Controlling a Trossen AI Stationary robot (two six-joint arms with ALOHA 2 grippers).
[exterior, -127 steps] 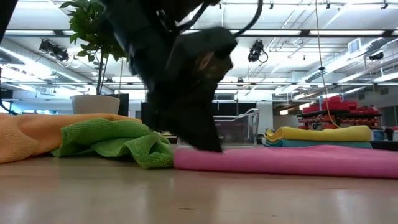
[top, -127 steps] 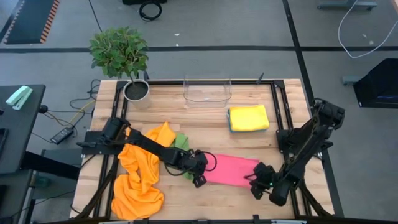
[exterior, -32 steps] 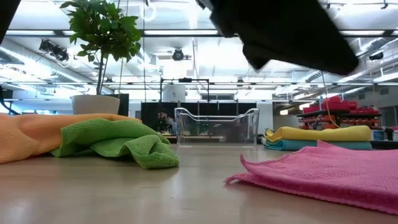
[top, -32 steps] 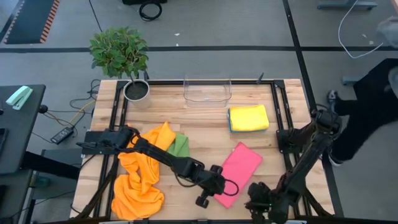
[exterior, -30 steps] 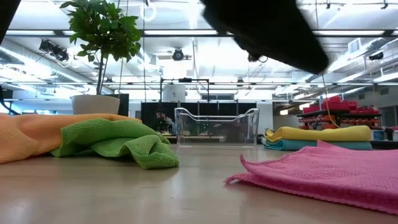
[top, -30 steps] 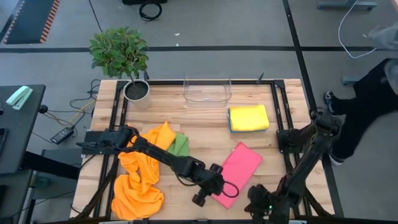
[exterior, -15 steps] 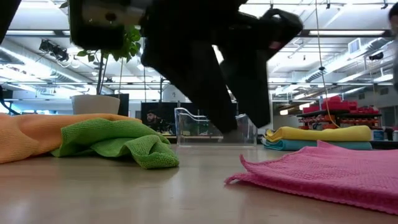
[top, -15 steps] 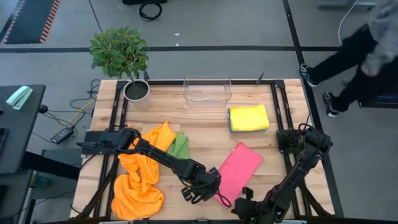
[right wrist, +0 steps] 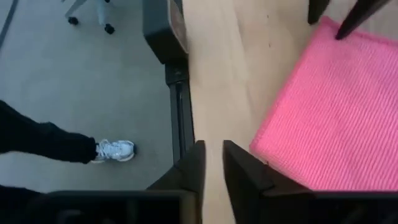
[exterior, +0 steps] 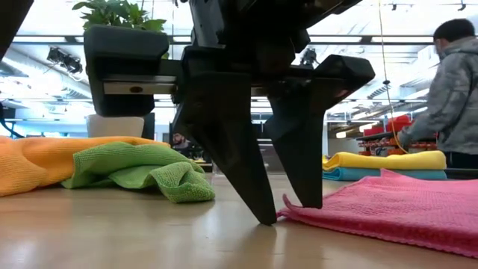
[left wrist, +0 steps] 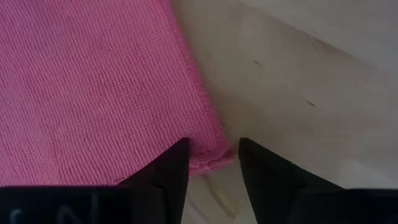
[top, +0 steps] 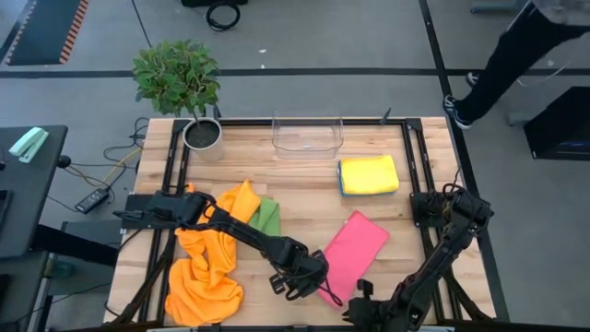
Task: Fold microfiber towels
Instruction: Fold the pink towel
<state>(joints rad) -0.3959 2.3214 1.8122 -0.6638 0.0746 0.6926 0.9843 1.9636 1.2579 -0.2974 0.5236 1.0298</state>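
Wooden planks make up the worktop (top: 304, 175), which stands on a grey floor with a potted plant (top: 181, 78) at its far left corner and a clear plastic bin (top: 307, 136) at the middle of the far edge. At the left lies a loose heap of orange towels (top: 207, 263) with a green towel (top: 267, 216) tucked against it, crumpled and unfolded, so they look like the pile waiting its turn. Next along, the left gripper (left wrist: 211, 158) is down at the near corner of the pink towel (top: 355, 244), its fingers a little apart and straddling the hem, one tip on the cloth and one on bare wood; that reads as lining up to pinch the corner for a fold. This pink towel lies flat, askew, near the front middle of the worktop. Farther back to the right, a yellow towel (top: 369, 172) sits squared on a blue towel (top: 342, 191), apparently the finished stack. At the front right edge the right gripper (right wrist: 210, 165) hovers just beside the pink towel's other near corner, fingers slightly parted and empty. A person (exterior: 452, 90) stands beyond the worktop. No legible writing or brand shows anywhere.
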